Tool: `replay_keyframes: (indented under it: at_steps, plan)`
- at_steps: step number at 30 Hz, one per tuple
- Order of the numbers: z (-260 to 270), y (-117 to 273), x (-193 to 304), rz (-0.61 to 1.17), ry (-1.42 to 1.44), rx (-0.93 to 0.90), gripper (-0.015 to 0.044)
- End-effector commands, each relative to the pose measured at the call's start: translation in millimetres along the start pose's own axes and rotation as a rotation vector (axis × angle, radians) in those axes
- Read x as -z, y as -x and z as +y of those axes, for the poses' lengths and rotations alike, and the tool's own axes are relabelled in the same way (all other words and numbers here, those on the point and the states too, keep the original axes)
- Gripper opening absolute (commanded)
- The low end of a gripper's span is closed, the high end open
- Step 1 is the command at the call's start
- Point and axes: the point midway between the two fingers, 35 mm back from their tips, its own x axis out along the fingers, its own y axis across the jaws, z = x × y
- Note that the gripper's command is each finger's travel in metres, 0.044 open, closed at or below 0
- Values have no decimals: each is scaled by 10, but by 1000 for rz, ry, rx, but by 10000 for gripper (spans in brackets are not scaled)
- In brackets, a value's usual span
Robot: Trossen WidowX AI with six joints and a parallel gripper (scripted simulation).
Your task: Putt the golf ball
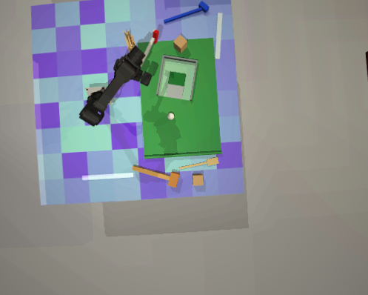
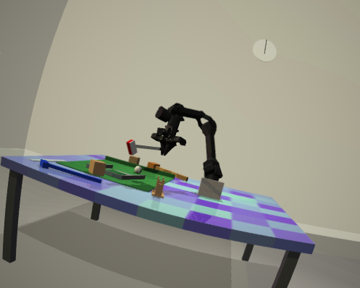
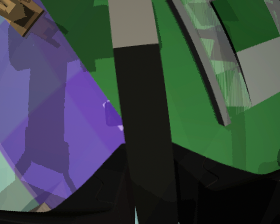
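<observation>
The red-headed putter with the grey shaft and black grip point(image 2: 140, 146) is up in the air, clamped at its grip end by the black parallel-jaw gripper point(image 2: 166, 146), jaws shut tight on it. From the exterior view the shaft runs pretty much level, long axis horizontal, red head pointing away from the arm. From the top view the putter point(image 1: 152, 41) sits over the far-left corner of the flat green putting mat point(image 1: 206, 111), head aimed out past the mat's far edge. In the wrist view the black grip and grey shaft point(image 3: 134, 43) run straight up the middle of the frame.

The small white golf ball point(image 1: 170, 115) sits on the mat just in front of the grey ramp that leads up into the grey-walled box with the dark green raised pad point(image 1: 177, 78). Ball and putter head are well apart, with the box between them.

Clutter around it:
- a little tan wooden stand point(image 1: 129, 40) on the checkered purple and teal table point(image 1: 61, 148), just beside the gripper
- a tan wooden cube point(image 1: 180, 43) on the mat's far edge, near the putter head
- a blue mallet-shaped putter point(image 1: 185, 12) lying beyond the mat
- two tan wooden putters point(image 1: 158, 175) and another small tan block point(image 1: 198, 180) off the near edge
- pale white strips point(image 1: 218, 35) on the table, probably flat bars, hard to say
</observation>
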Motion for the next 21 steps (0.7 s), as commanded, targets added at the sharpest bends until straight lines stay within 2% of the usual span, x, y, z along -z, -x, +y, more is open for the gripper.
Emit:
replay_keyframes:
  at_steps: [1, 21]
  plan:
    - [-120, 77, 218, 4, -137, 22, 0]
    - [-422, 310, 1270, 3, -731, 91, 0]
